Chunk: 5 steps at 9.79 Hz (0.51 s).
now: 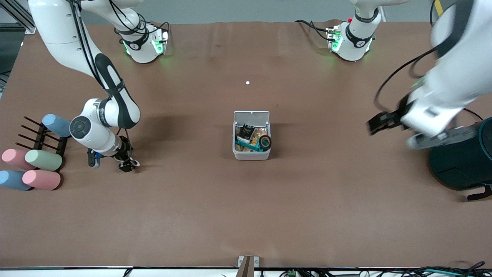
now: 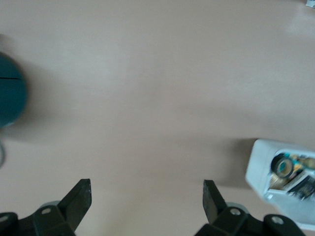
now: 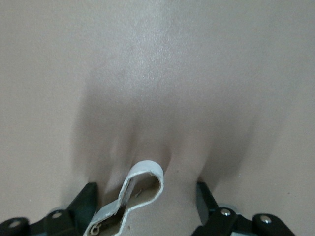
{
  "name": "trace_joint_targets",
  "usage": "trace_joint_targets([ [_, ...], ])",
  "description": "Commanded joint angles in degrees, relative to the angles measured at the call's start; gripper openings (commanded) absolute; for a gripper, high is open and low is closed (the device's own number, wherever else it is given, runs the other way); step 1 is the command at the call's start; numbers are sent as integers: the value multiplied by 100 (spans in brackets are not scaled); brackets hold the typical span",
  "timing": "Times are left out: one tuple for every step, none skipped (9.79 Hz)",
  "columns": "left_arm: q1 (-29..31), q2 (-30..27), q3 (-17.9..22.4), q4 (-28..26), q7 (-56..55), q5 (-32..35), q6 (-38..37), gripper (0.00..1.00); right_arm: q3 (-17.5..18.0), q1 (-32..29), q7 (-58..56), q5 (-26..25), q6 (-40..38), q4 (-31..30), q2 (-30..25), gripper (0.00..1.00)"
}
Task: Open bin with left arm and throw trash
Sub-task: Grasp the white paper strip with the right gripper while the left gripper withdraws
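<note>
The small white-grey box [image 1: 251, 154] stands mid-table, open. Inside lie toy vehicle parts [image 1: 246, 132], among them a black wheel and teal pieces. The box also shows in the left wrist view [image 2: 258, 169]. My left gripper [image 1: 372, 126] is open and empty [image 2: 146, 196], over bare table between the box and the teal bin. My right gripper [image 1: 128, 164] is low at the table toward the right arm's end, open [image 3: 145, 196]. The looped white strip lies on the table between its fingers.
A large dark teal round bin [image 1: 461, 161] stands at the left arm's end; it also shows in the left wrist view [image 2: 10, 96]. Several pastel cylinders [image 1: 42, 179] and a black rack [image 1: 38, 138] sit at the right arm's end. A small white dot [image 1: 247, 82] lies near the bases.
</note>
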Motion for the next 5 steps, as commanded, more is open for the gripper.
trace_joint_targets([
  [-275, -1038, 780, -1101, 652, -213, 53, 100, -24, 90, 155, -133, 9, 121, 73, 10],
  [-408, -1259, 992, -1306, 724, -170, 88, 100, -24, 133, 137, -133, -17, 139, 73, 0],
  [-505, -1235, 1133, -1290, 1177, -117, 89, 100, -24, 151, 146, -133, -61, 226, 64, 0],
  [-523, -1235, 1231, -1264, 1564, -125, 115, 100, -7, 177, 163, -125, -96, 314, 3, 0],
  [-601, -1252, 1293, -1229, 1490, -82, 185, 100, -24, 447, 216, -124, -210, 341, -189, 0],
])
